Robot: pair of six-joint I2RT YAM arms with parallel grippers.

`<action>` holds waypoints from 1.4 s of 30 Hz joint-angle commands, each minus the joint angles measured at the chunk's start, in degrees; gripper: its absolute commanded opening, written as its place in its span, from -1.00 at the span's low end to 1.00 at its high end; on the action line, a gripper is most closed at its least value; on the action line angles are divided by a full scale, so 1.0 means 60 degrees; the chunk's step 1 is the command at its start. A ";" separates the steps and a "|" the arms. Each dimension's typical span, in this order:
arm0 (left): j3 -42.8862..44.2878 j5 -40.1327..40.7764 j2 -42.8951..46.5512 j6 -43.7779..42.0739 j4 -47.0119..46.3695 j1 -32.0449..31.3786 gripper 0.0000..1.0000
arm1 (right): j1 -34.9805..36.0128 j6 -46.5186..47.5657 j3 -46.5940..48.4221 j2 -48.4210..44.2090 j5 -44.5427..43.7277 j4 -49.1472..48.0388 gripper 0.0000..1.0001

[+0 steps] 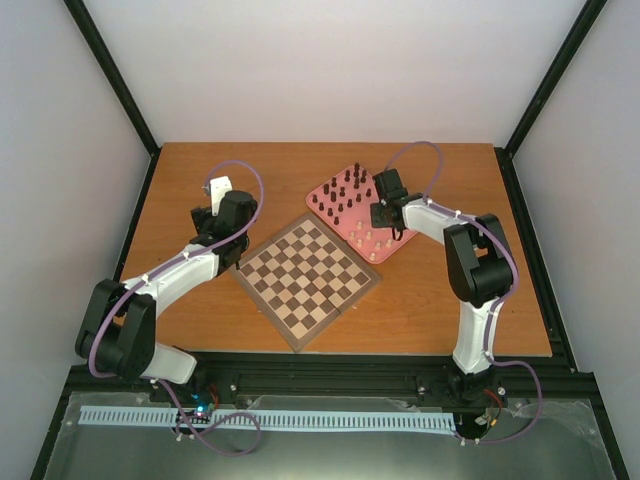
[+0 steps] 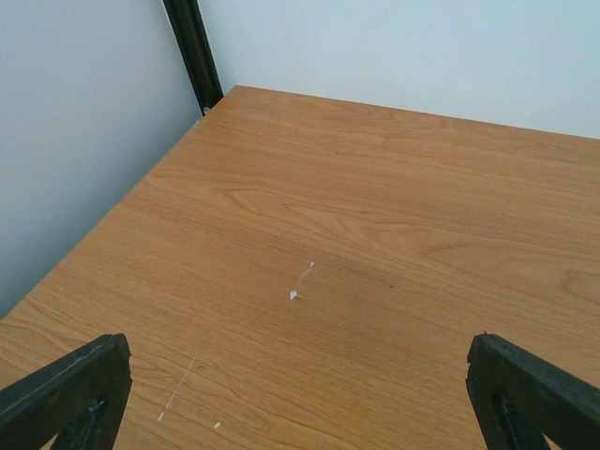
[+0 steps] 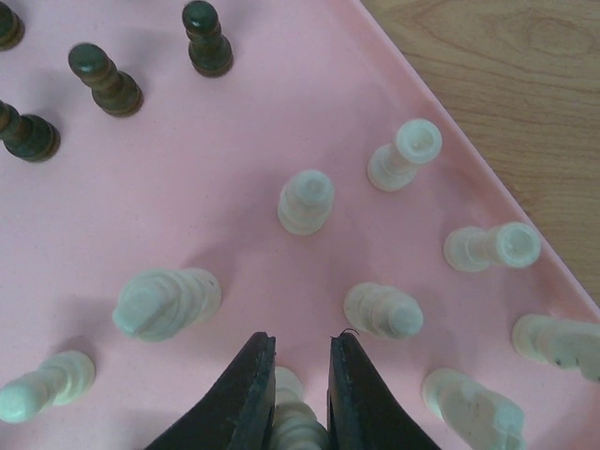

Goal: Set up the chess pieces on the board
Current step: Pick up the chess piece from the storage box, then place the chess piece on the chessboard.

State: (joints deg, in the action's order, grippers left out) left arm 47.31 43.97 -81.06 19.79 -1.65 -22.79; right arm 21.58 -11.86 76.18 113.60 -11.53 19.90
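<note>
The board (image 1: pixel 308 280) lies turned like a diamond at the table's middle, with no pieces on it. The chess pieces stand on a pink tray (image 1: pixel 318 192) behind it: dark ones (image 1: pixel 343 196) at the back, cream ones (image 1: pixel 372 240) at the front. My right gripper (image 1: pixel 380 218) is down among the cream pieces. In the right wrist view its fingers (image 3: pixel 301 347) are closed on a cream piece (image 3: pixel 298 422), which shows only partly between them. Other cream pieces (image 3: pixel 306 201) and dark pieces (image 3: pixel 105 80) stand around. My left gripper (image 1: pixel 207 218) hangs open left of the board, over bare wood (image 2: pixel 300 394).
The pink tray (image 3: pixel 244 122) ends in a raised rim at the right, with the wooden table (image 3: pixel 506 84) beyond. Cream pieces crowd close on both sides of my right fingers. A black frame post (image 2: pixel 192 52) stands at the table's far left corner.
</note>
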 commanded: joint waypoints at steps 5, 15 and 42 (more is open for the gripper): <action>0.0298 0.0219 0.0106 0.0194 0.0079 -0.0064 0.99 | 0.0282 -0.0148 -0.0583 -0.1602 -0.0501 0.0200 -0.94; 0.0433 0.0208 0.0126 0.0370 0.0346 -0.0071 0.99 | 0.1851 0.0341 -0.0600 -0.2565 -0.0729 0.0236 -0.94; 0.1961 -0.0357 0.2886 0.1446 0.2983 0.0516 0.99 | 0.6474 -0.0030 -0.0130 -0.1719 -0.1511 0.0861 -0.94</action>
State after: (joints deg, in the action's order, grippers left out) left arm 57.82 43.90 -67.29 29.12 14.37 -19.97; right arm 58.28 -11.00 73.23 101.16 -18.81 24.49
